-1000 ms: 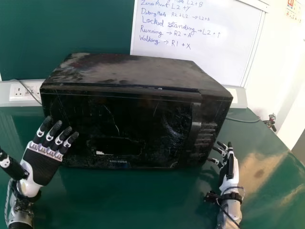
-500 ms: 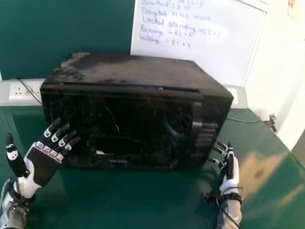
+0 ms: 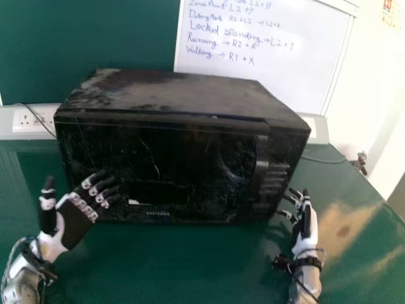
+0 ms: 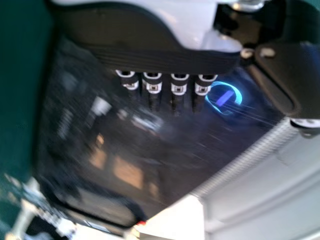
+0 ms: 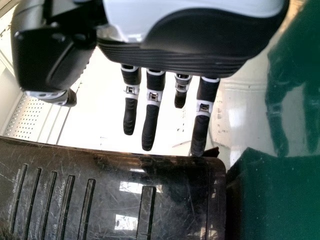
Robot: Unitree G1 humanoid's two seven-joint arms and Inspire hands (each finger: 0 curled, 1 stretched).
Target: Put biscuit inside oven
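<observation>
Black is the oven, and it stands on the green counter with its door closed and with many scratches. The left robot hand is open, the fingers a little relaxed and the thumb apart from them. It is before the lower left part of the door; whether it touches the door, one cannot tell. The right robot hand is also open, with half-bent fingers, and it is near the front right corner of the oven, close to the control panel. Behind the oven there is a whiteboard with handwriting.
</observation>
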